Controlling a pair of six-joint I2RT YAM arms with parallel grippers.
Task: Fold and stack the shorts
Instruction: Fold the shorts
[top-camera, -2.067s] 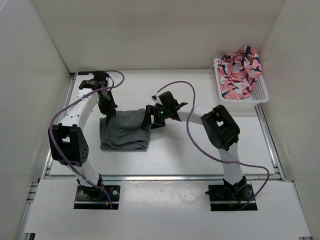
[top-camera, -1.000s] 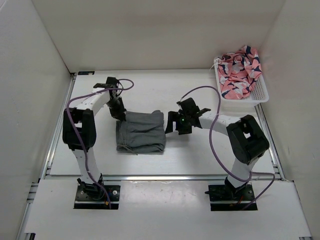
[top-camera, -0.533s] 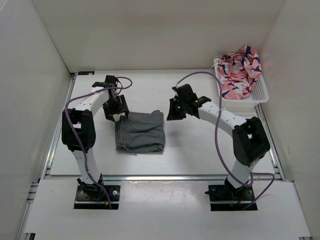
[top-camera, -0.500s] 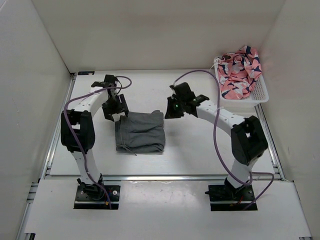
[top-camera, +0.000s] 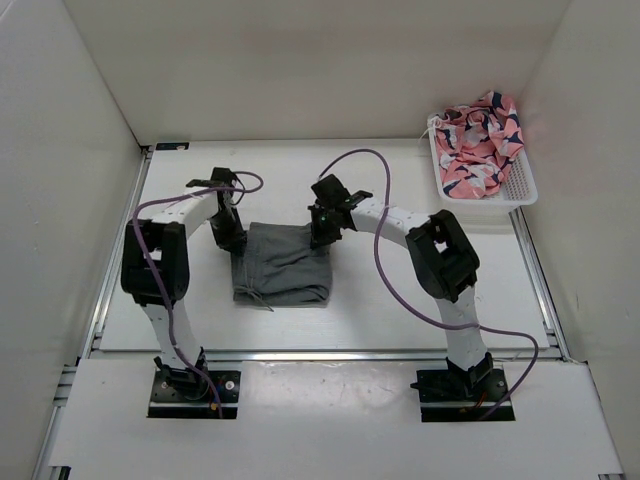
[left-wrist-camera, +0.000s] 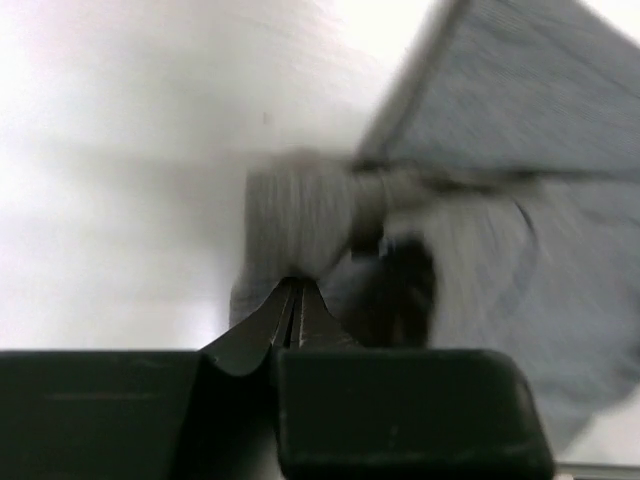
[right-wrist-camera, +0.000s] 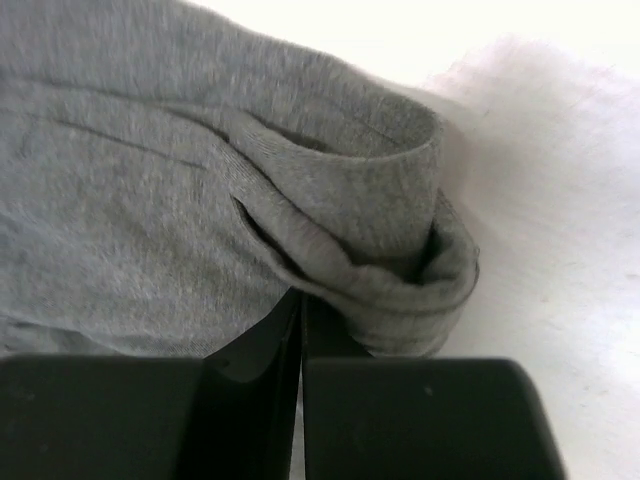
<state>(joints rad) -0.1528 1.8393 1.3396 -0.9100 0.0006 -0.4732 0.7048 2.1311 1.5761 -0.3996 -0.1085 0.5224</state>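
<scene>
On white table (top-camera: 400, 300), soft grey folded shorts (top-camera: 285, 268)

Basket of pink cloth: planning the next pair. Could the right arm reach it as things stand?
Probably, once freed: the right gripper is shut on the shorts, but nothing stands between it and the basket.

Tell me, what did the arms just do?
The shorts first slid right. Both arms let go and lifted, then came back down; the left fingers and right fingers now pinch their far corners. The basket of pink cloth stayed put.
</scene>
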